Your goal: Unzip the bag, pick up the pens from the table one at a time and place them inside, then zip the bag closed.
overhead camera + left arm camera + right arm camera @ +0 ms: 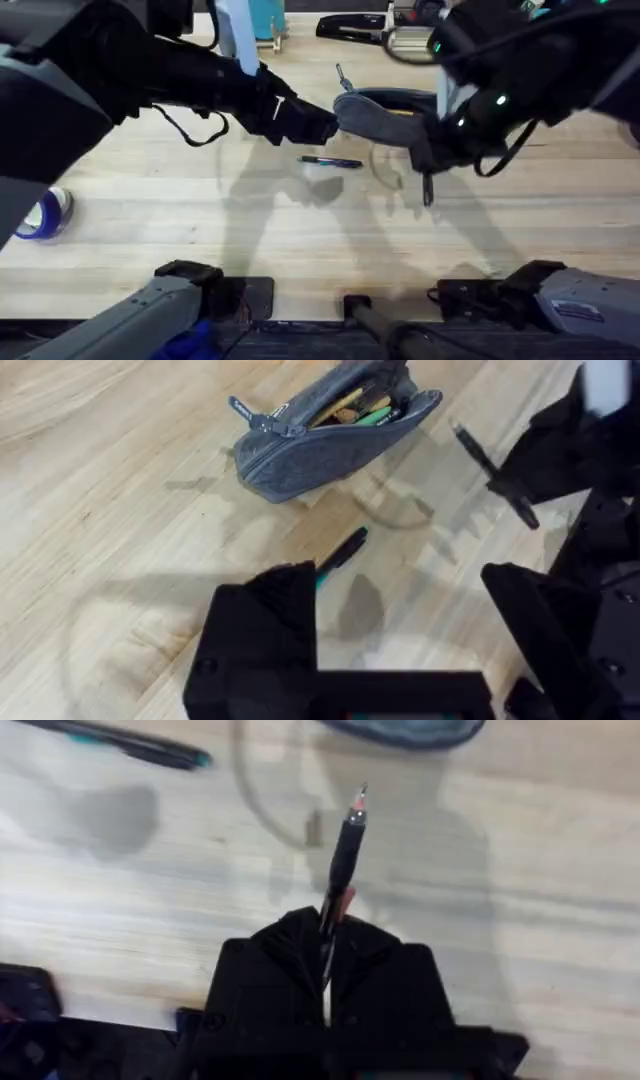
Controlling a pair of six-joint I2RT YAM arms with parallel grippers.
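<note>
The grey bag (pixel 385 115) lies on the table (pixel 200 200) with its zipper open, and coloured pens show inside it (pixel 330 430). One dark pen with a blue band (pixel 330 161) lies on the wood in front of the bag (pixel 342 548). My right gripper (pixel 430 165) hangs beside the bag's right end, shut on a second black pen (pixel 345 850) that sits roughly level across the fingers. My left gripper (pixel 325 128) hovers at the bag's left end, open, with nothing between its fingers (pixel 265 620). The right wrist view catches the lying pen (pixel 130 745) and the bag's edge (pixel 410 728).
A roll of blue tape (pixel 45 215) sits near the left edge. A black stapler (pixel 350 28) and a blue object (pixel 265 20) lie at the far side. Bare wood stretches in front of the bag toward the arms' bases.
</note>
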